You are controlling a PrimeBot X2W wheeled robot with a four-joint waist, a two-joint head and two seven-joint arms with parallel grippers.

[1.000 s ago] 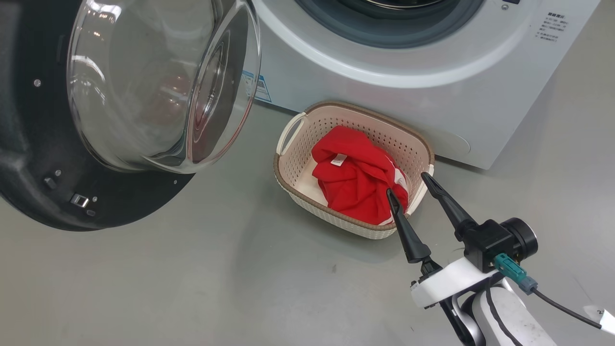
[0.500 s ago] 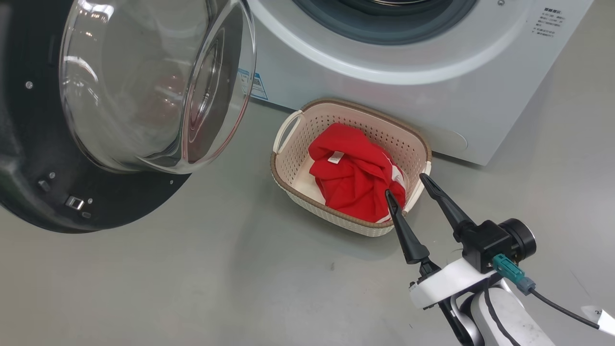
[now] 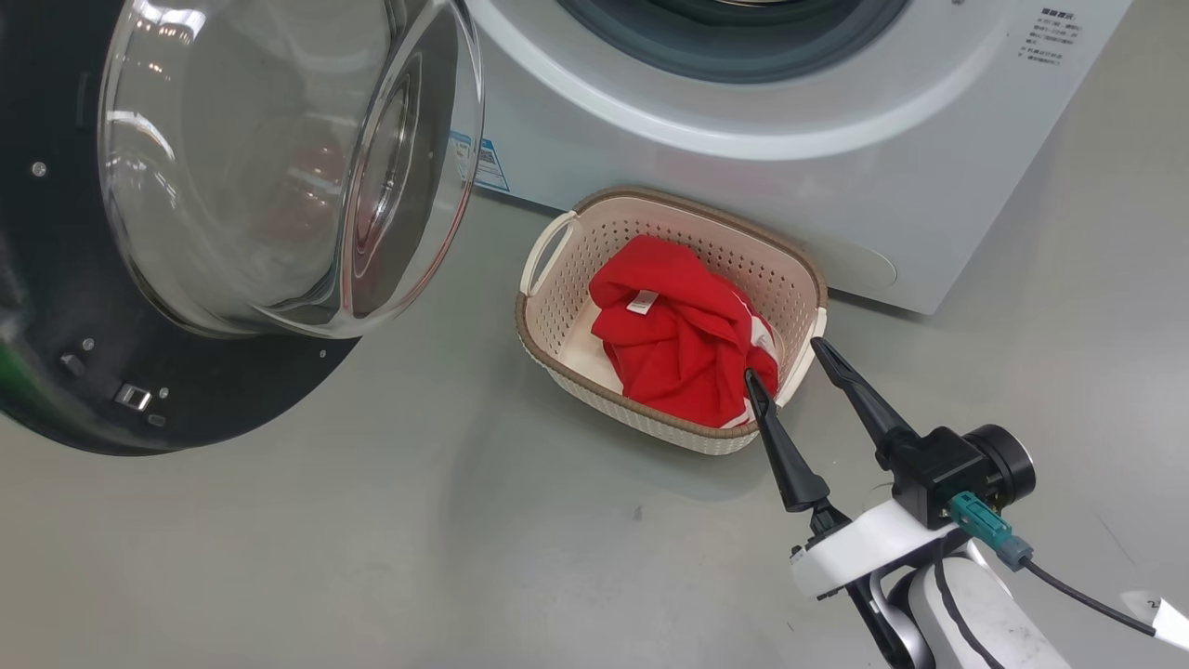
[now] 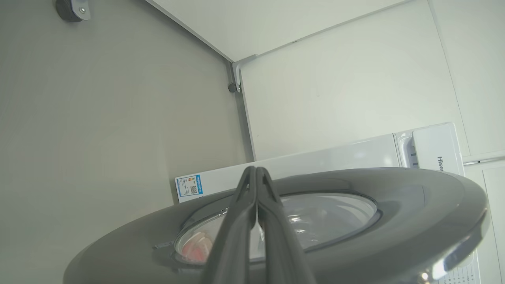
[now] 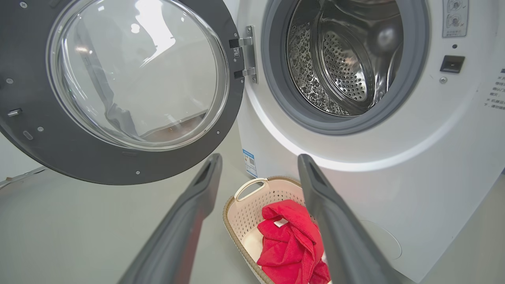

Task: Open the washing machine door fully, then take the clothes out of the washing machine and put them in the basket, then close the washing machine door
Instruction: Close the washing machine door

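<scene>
My left fingers [image 4: 255,185] are pressed shut, holding nothing, just beside the outer face of the washing machine door [image 3: 260,186], which lies at upper left of the head view. This arm is the nearer one for closing. My right fingers [image 3: 778,437] are spread and empty at the lower right rim of the basket [image 3: 562,321], which holds the clothes [image 3: 683,348].

The robot's right hand [image 3: 784,360] has two long, tapering black fingers [image 3: 790,455] seated in a boxy black block [image 3: 929,469] with a round black cap [image 3: 1008,460] at its far side. Behind the hand, a glossy white wrist shell [image 3: 855,553] meets a pale forearm [image 3: 975,613] lined by a dark seam. A teal connector [image 3: 980,520] feeds a thin black cable [image 3: 1087,599]. The left hand [image 4: 254,170] has matte dark-grey fingers.
</scene>
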